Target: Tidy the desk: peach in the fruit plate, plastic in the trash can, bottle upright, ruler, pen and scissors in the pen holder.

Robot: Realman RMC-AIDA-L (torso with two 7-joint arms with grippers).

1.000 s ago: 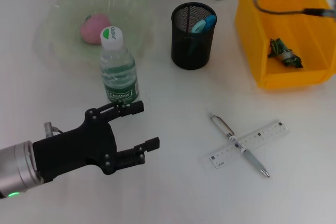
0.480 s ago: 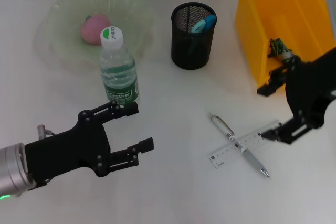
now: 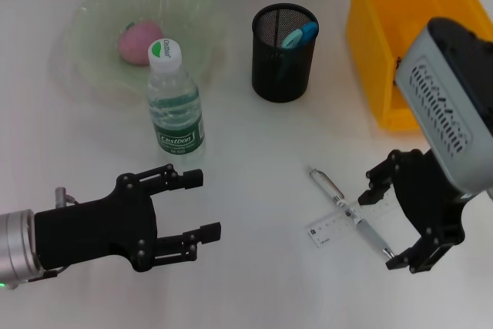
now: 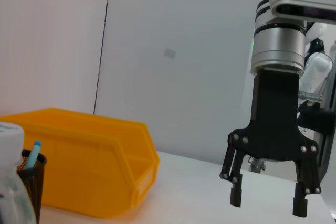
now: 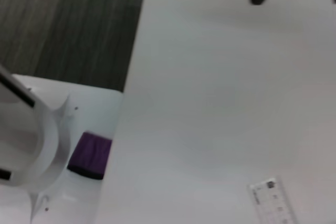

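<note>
While the right hand (image 3: pixel 394 215) is hanging over the desk (image 3: pixel 254 283) with its fingers spread apart, the pen (image 3: pixel 352 213) and the ruler (image 3: pixel 327 229) are lying crossed just beside it, the pen on top of the ruler. One black fingertip (image 3: pixel 375 176) is sitting near the ruler's far end and the other is sitting near the pen's tip, but whether either is touching cannot be told. From the left wrist camera, the same right hand (image 4: pixel 266 203) is showing upright, pointing down at the desk with nothing between its fingers.

Toward the robot's left, the left hand (image 3: pixel 202 204) is hovering low above the bare desk, fingers apart and holding nothing, just in front of the bottle (image 3: pixel 175 102). That bottle is standing upright with its cap on. Behind it, the peach (image 3: pixel 135 39) is resting in the green fruit plate (image 3: pixel 196 10). A blue-handled item is poking out of the black mesh pen holder (image 3: pixel 283 55). At the far right, the yellow trash can (image 3: pixel 393 21) is sitting on the desk, partly hidden by the right arm.
</note>
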